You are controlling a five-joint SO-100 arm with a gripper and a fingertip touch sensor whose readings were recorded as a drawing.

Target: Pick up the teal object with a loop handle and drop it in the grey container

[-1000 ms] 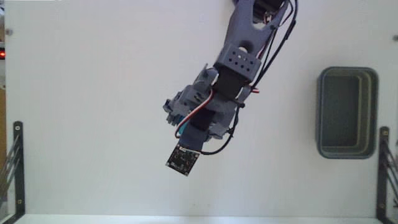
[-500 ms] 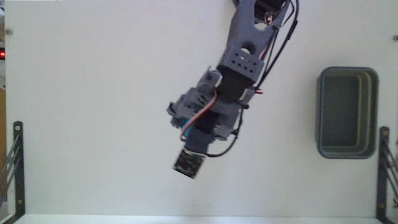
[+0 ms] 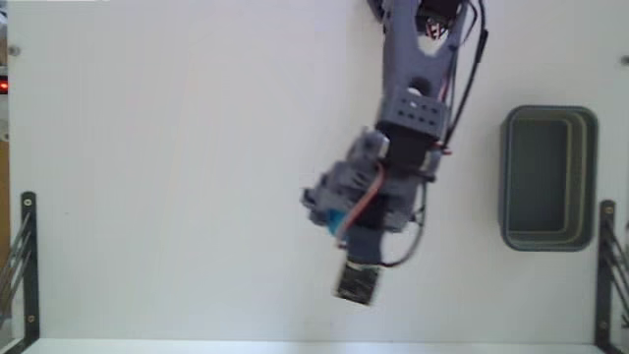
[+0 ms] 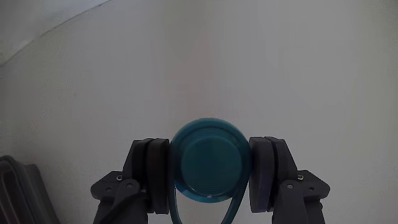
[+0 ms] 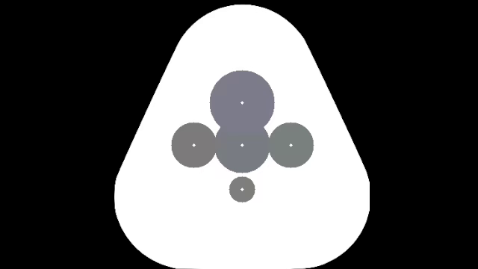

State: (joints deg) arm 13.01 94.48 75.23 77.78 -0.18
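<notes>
In the fixed view, bare white bench (image 3: 177,177) lies between the arm (image 3: 408,118) and the bin (image 3: 547,177) at the right, with nothing standing in that gap. The bin's inside is open from above. Black brackets (image 3: 27,265) flank the lower corners; the right one (image 3: 606,265) stands just beside the bin.

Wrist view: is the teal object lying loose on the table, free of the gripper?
No. The teal object is clamped between the two fingers of the gripper, one pad pressed against each side.
</notes>
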